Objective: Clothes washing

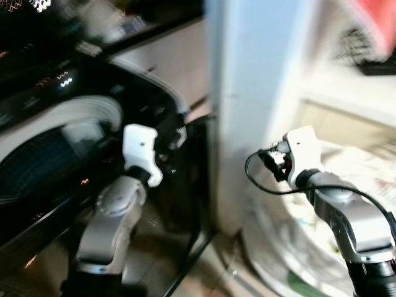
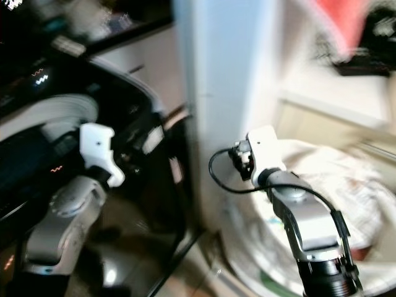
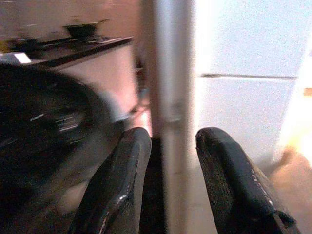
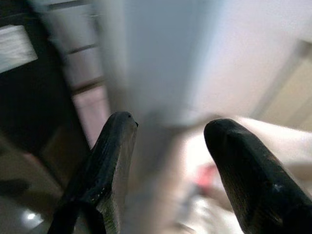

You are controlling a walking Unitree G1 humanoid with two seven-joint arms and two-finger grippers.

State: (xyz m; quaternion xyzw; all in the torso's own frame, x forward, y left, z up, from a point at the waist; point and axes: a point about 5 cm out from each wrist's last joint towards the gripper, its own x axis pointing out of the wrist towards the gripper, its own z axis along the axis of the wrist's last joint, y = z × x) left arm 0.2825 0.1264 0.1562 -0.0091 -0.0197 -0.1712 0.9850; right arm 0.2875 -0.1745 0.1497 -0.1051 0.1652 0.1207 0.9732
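- Note that all four views are motion-blurred; fine detail cannot be read.
- Locate the black top-loading washing machine with its round dark mouth on the robot's left. A grey ring frames the mouth, and small lit symbols show on the dark panel above it.
- Locate the pale blue-white upright panel (image 1: 253, 93) just beside the machine, rising through the middle of the head views.
- Locate the heap of light, patterned laundry in a pale round basket (image 2: 346, 185) low on the robot's right, beyond the panel.
- Check the left gripper (image 3: 168, 165): in its wrist view the two black fingers stand apart with nothing between them, pointing at the edge of the panel, the machine's dark curve to one side.
- Check the right gripper (image 4: 168, 165): its fingers are likewise spread and hold nothing, the panel ahead and the pale laundry past it.
- Observe both silver arms raised, the left arm (image 1: 114, 213) before the machine, the right arm (image 1: 346, 210) over the basket.
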